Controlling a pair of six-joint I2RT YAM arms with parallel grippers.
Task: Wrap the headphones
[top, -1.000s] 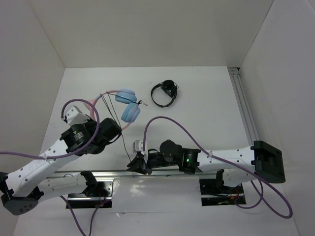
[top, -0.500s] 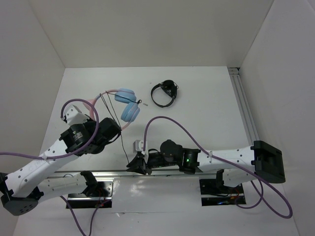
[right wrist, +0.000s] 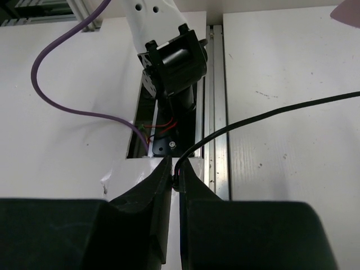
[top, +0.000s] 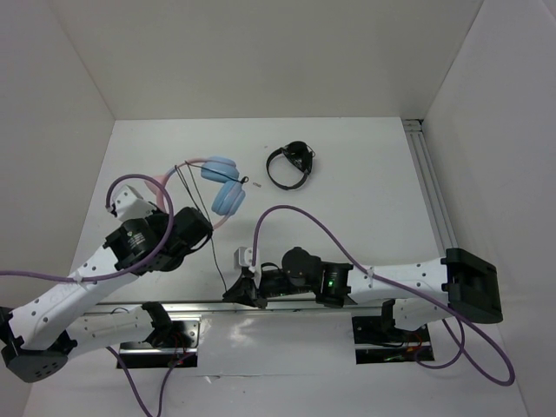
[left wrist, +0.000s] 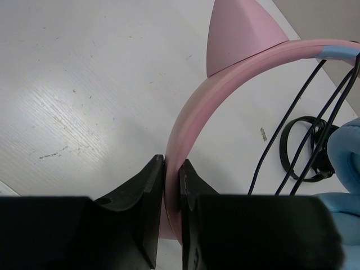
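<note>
The headphones (top: pixel 224 184) have a pink headband with cat ears, light blue earcups and a thin black cable (top: pixel 215 248). They are left of centre in the top view. My left gripper (top: pixel 207 228) is shut on the pink headband (left wrist: pixel 197 118), with one cat ear (left wrist: pixel 239 35) just beyond the fingers. The cable loops across the band near the earcups (left wrist: pixel 344 152) and runs down to my right gripper (top: pixel 236 292), which is shut on the cable (right wrist: pixel 247 124) near the table's near edge.
Smaller all-black headphones (top: pixel 290 164) lie at the back centre, also visible in the left wrist view (left wrist: pixel 301 149). An aluminium rail (top: pixel 427 178) runs along the right side. The left arm's base mount (right wrist: pixel 171 67) and a metal rail (right wrist: pixel 216 101) lie ahead of the right gripper.
The left gripper has shifted the headphones slightly to the left and back. The right gripper has closed on the cable.
</note>
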